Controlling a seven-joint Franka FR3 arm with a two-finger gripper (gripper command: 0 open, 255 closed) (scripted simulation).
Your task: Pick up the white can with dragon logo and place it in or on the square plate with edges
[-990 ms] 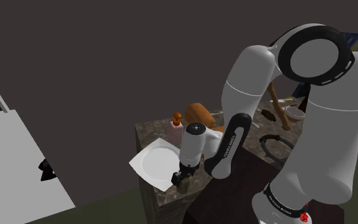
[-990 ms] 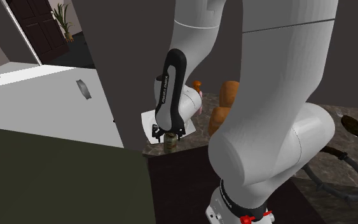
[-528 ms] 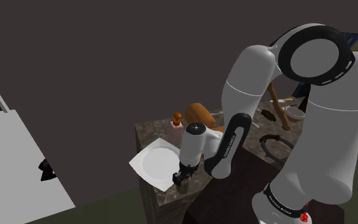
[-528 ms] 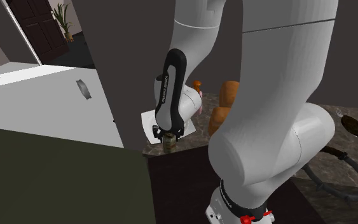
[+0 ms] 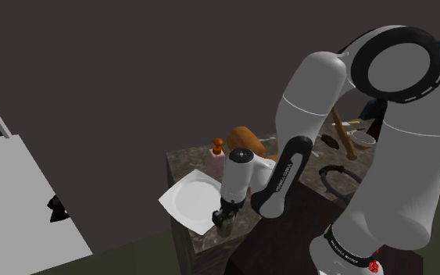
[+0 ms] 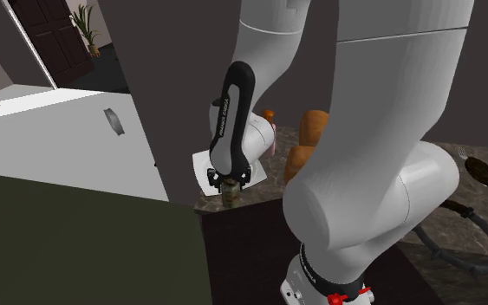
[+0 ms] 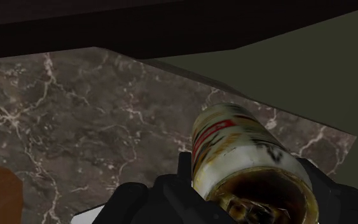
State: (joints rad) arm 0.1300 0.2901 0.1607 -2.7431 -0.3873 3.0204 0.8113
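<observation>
Marble counter (image 5: 188, 162), shoulder view: gripper (image 5: 224, 222) points down at the near corner, just beside the square plate (image 5: 176, 197). Second exterior view: can (image 6: 229, 197) upright under the hand. Wrist view: fingers clasp the can's sides, a grip fit for carrying it plateward, I judge.

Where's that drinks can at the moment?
In the shoulder view the can is clasped in the black gripper at the marble counter's near corner, just off the white square plate's right edge.
</observation>
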